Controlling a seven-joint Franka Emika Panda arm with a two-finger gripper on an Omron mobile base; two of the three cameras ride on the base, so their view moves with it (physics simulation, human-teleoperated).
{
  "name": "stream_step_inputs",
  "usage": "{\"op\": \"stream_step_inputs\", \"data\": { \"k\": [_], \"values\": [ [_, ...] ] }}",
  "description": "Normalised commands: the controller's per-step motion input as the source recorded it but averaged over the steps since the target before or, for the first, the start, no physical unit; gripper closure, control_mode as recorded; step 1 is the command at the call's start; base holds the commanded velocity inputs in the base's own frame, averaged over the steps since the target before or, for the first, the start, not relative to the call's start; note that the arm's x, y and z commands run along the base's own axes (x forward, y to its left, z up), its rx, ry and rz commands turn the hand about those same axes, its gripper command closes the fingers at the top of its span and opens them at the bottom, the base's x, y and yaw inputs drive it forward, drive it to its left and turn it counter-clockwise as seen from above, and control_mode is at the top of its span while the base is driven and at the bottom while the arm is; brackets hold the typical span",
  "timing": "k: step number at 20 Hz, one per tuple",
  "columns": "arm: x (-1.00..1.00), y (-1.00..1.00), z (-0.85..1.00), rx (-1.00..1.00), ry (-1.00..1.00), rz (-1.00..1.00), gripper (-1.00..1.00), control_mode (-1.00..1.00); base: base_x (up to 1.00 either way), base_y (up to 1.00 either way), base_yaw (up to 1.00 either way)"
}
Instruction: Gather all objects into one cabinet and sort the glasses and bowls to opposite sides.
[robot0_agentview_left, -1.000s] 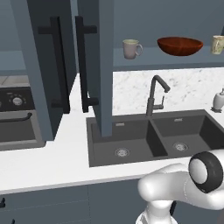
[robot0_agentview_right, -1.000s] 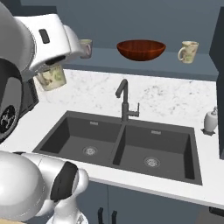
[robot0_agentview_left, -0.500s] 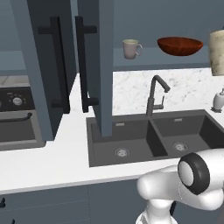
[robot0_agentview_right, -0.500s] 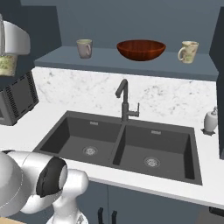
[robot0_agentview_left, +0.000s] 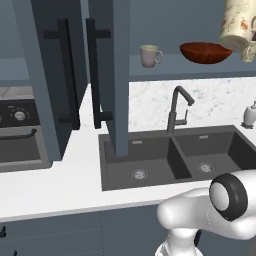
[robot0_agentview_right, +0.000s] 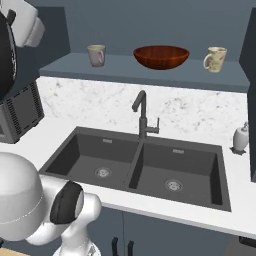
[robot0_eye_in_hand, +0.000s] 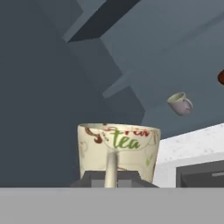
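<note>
Pinching a cream tea mug (robot0_eye_in_hand: 118, 151) printed with "tea" in green and red swirls, the gripper (robot0_eye_in_hand: 111, 181) sits at 6 o'clock in the hand view, its fingers pressed against the sides of the mug's loop handle, which faces the camera. In the left base view the same mug (robot0_agentview_left: 239, 22) hangs high at 1 o'clock, just in front of the open cabinet shelf (robot0_agentview_left: 200, 67). On that shelf, in the right base view, stand a grey-beige cup (robot0_agentview_right: 96, 55) at 11 o'clock, the reddish-brown bowl (robot0_agentview_right: 161, 57) at 12 o'clock, and a speckled mug (robot0_agentview_right: 215, 58) at 1 o'clock, each well apart. Below lie the black faucet (robot0_agentview_right: 143, 116) and double sink (robot0_agentview_right: 140, 165); a white soap dispenser (robot0_agentview_right: 240, 139) stands at 3 o'clock. The cabinet doors (robot0_agentview_left: 97, 75) swing open at 11 o'clock in the left base view.
</note>
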Motion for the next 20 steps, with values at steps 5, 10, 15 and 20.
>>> {"op": "stream_step_inputs", "data": {
  "k": [5, 10, 15, 20],
  "values": [
    [0.52, 0.65, -0.69, 0.07, -0.26, 0.05, 1.00, -1.00, 0.00, 0.00, 0.00],
    [0.94, 0.36, -0.89, 0.10, -0.43, 0.00, 1.00, -1.00, 0.00, 0.00, 0.00],
    [1.00, 0.11, -0.51, 0.28, -0.48, 0.01, 1.00, -1.00, 0.00, 0.00, 0.00],
    [0.86, -0.01, 0.01, 0.05, -0.21, 0.04, 1.00, -1.00, 0.00, 0.00, 0.00]
  ]
}}
